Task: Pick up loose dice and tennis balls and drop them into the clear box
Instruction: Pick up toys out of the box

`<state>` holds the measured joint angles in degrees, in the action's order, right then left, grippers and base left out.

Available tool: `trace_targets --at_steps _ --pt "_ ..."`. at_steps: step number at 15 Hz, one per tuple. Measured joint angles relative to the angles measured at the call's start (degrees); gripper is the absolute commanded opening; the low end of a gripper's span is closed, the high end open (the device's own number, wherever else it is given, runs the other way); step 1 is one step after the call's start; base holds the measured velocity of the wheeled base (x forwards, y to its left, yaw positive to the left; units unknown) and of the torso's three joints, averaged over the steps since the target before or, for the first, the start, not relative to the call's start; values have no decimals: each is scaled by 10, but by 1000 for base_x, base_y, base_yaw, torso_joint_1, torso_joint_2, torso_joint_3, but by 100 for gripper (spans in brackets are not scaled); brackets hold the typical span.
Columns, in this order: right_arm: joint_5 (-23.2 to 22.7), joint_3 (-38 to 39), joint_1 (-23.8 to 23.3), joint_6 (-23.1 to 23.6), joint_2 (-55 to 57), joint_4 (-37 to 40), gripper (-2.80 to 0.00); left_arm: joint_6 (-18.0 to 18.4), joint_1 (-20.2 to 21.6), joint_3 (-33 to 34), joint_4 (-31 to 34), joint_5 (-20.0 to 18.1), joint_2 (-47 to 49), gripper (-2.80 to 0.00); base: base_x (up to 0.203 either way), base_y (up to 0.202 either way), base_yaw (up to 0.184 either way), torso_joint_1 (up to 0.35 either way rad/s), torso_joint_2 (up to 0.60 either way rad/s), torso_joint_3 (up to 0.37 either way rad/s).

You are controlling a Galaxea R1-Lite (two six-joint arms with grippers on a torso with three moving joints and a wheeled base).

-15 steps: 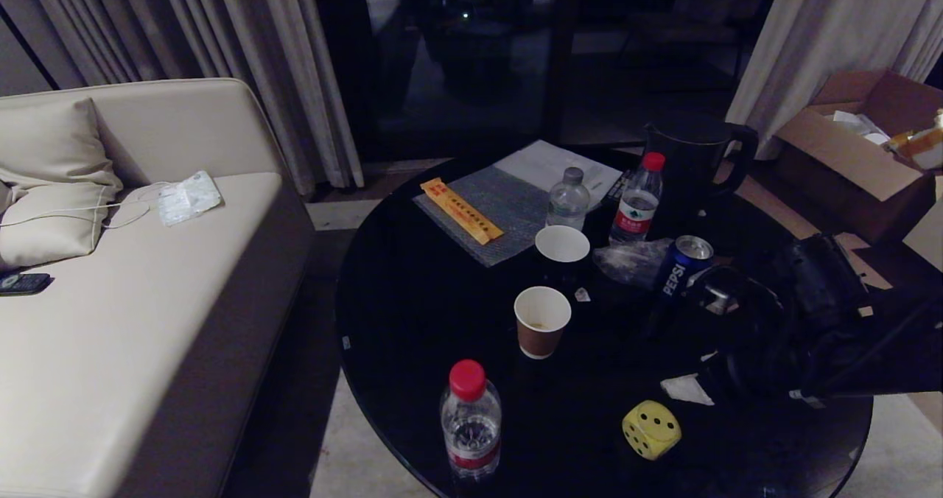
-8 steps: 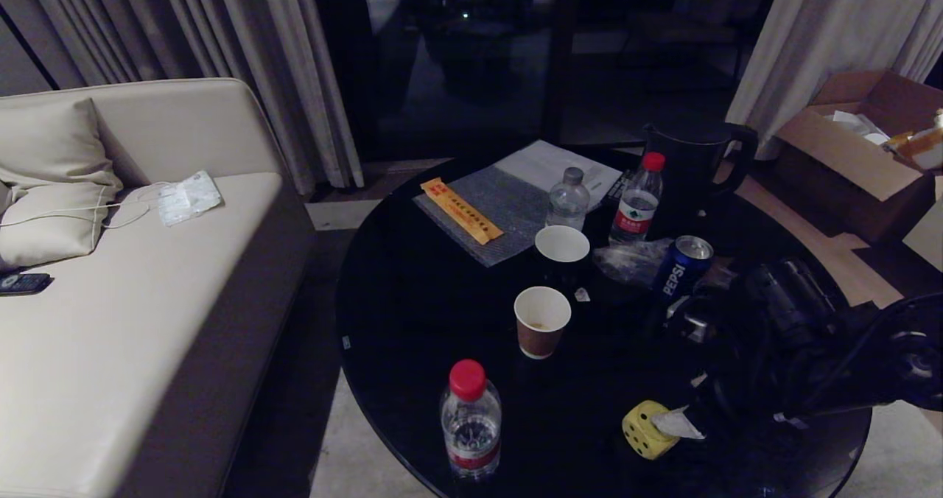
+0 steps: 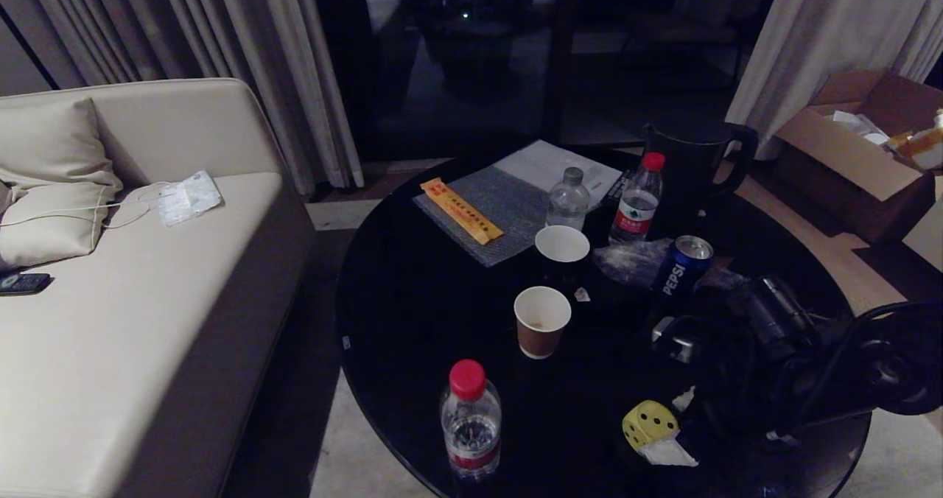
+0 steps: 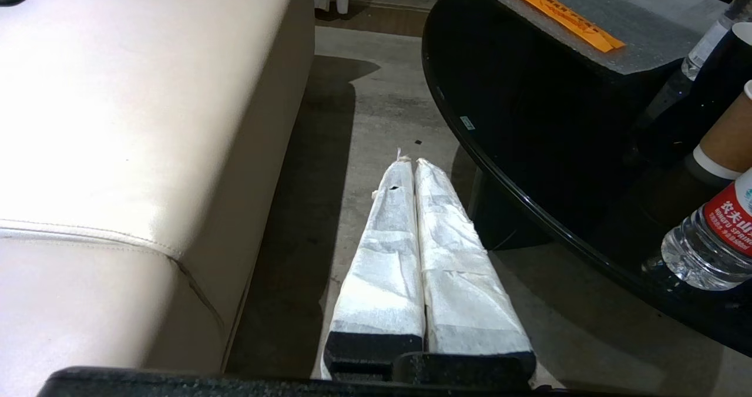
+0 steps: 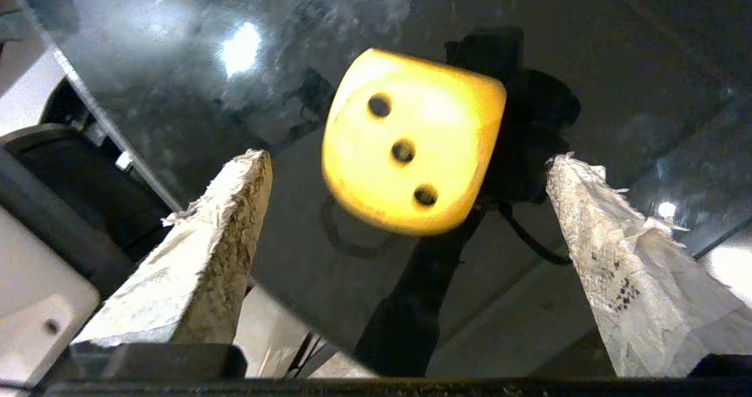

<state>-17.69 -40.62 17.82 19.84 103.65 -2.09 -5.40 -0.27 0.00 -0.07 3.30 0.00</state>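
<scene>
The yellow die (image 3: 650, 424) sits near the front edge of the round black glass worktop (image 3: 412, 314), on the robot's right side. The right gripper (image 5: 405, 168) hangs over it with its white-wrapped fingers (image 5: 205, 256) spread wide, one on each side of the die and neither touching it. In the right wrist view the die shows a face of three pips (a diagonal row) and stands free on the glossy glass between the two finger tips. In the head view one wrapped finger tip (image 3: 667, 452) lies just in front of the die, while the dark arm reaches in from the right.

The left gripper (image 4: 411, 168) is parked low beside the worktop, above the floor (image 4: 376, 109) between the beige sofa (image 4: 147, 121) and the worktop's rim, with its fingers pressed together and nothing between them.

Elsewhere on the worktop stand a red-capped water bottle (image 3: 470, 418) near the front edge, a brown paper cup (image 3: 541, 321) at the middle, a white-rimmed cup (image 3: 562, 246) behind it, a blue Pepsi can (image 3: 681, 266), two more bottles (image 3: 637, 197) and a dark kettle (image 3: 692, 163) at the back. An orange packet (image 3: 460, 211) lies on a grey mat (image 3: 501, 214).
</scene>
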Motion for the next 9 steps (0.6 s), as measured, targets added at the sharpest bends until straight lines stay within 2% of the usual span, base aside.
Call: trace_targets --at_steps 3,9 --pt "1 -7 1 1 23 -31 0 0 0 0 0 0 0 -280 0 0 0 0 0 0" --pt "1 -11 3 1 46 -37 0 0 0 0 0 0 0 -280 0 0 0 0 0 0"
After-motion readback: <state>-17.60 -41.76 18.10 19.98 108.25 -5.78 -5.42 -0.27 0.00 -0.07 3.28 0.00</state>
